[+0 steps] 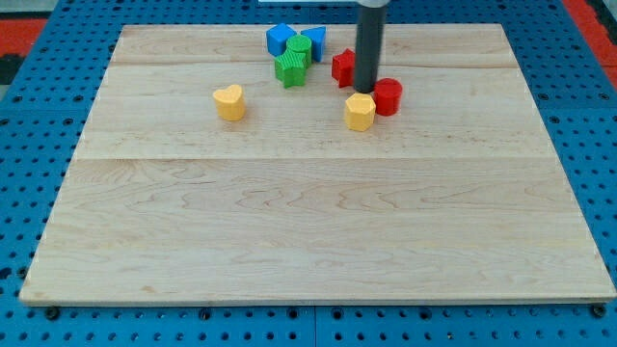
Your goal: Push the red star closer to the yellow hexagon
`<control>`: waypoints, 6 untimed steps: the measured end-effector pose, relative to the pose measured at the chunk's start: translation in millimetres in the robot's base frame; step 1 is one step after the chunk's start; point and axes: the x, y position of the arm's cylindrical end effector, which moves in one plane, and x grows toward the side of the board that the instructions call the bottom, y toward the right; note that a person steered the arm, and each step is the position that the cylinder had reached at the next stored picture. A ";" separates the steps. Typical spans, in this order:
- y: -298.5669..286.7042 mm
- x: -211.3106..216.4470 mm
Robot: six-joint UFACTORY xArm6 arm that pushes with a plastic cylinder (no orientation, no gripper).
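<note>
As the red star (343,67) sits just left of it, my tip (366,91), a bare rod tool with no jaws, is just behind the yellow hexagon (360,112). A red cylinder (388,96) flanks it on the desk (308,231).

The pale wooden board (318,222) shows fine grain with a smooth, faintly satin finish. It rests on a blue perforated base (29,145). The dark straight rod (369,43) looks matt. The yellow hexagon block (360,112) looks smooth and matt, like painted plastic.

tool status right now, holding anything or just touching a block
My tip: a bare rod, no jaws, holds nothing; it sits between the red star, red cylinder and yellow hexagon.
</note>
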 end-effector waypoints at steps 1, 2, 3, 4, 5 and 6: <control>5.5 -7.4; 29.9 -43.0; -6.7 -80.6; -55.8 -58.4; -49.9 -26.5; -41.7 -9.4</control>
